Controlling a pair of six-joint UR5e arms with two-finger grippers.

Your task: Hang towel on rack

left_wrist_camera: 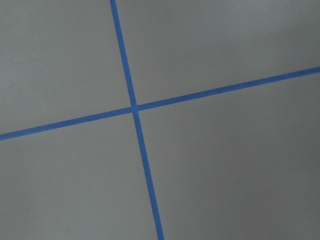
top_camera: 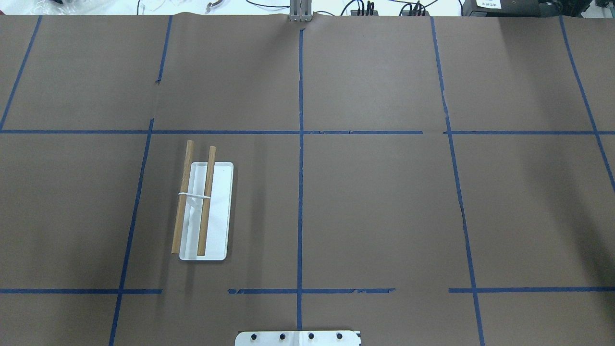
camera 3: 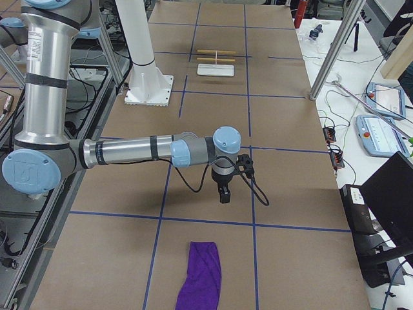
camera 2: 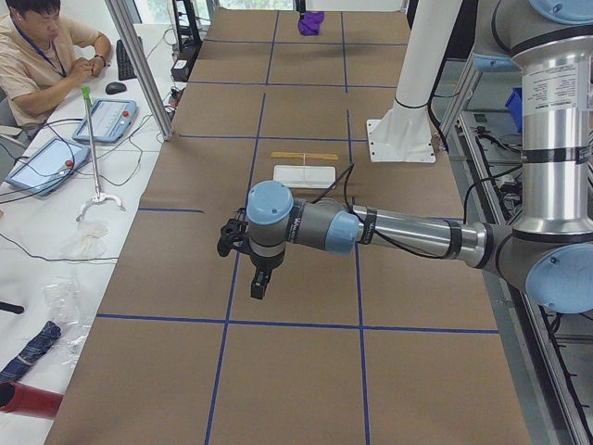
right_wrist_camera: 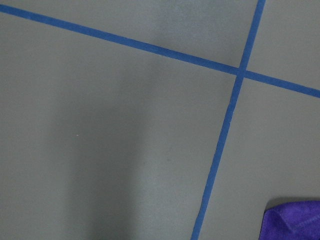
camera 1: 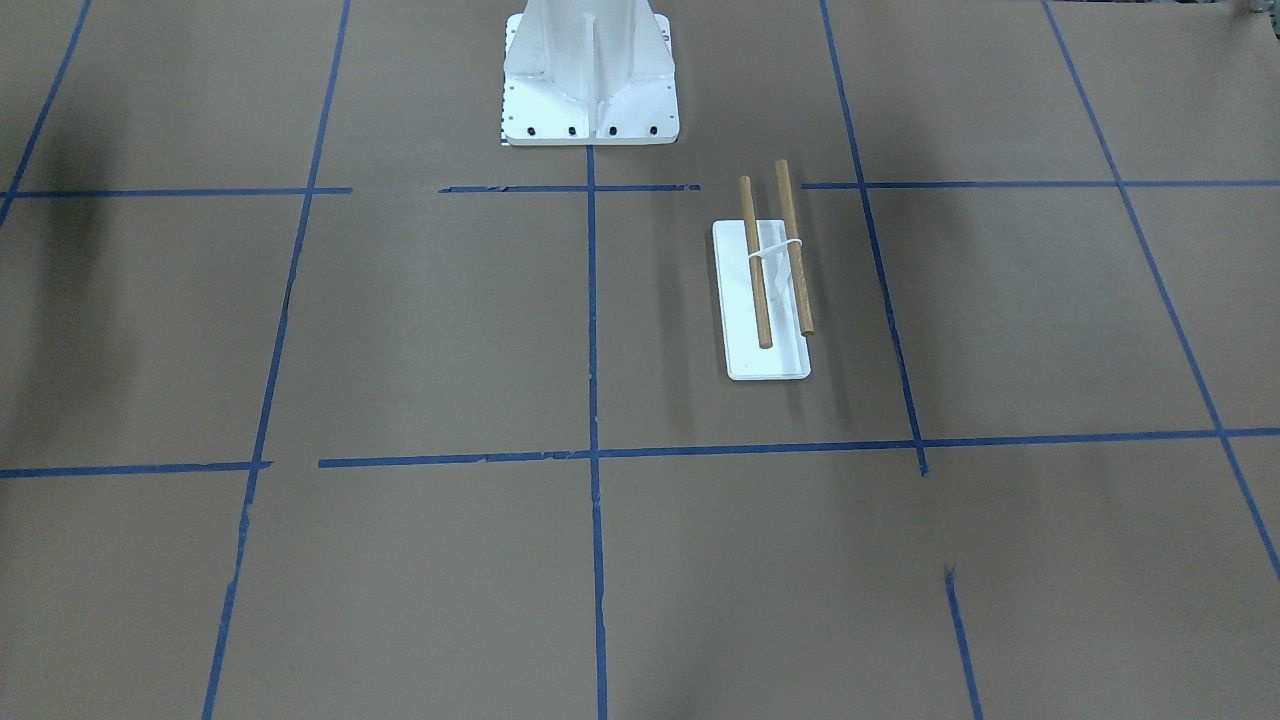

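Lying flat at the table's right end, touching neither gripper: one purple towel. Hovering just beyond it over bare paper, pointing down: the right gripper, holding nothing, its opening impossible to tell. Standing well past, near the white pedestal: one rack carrying two wooden rods. Hanging farther on: the left gripper, equally empty and its opening equally unreadable.

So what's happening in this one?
The towel has not been picked up yet. It lies flat on the table at the end on the robot's right, far from the rack, whose two rods are bare. The right hand hangs above the table near the towel. The left hand hangs above it at the other end.
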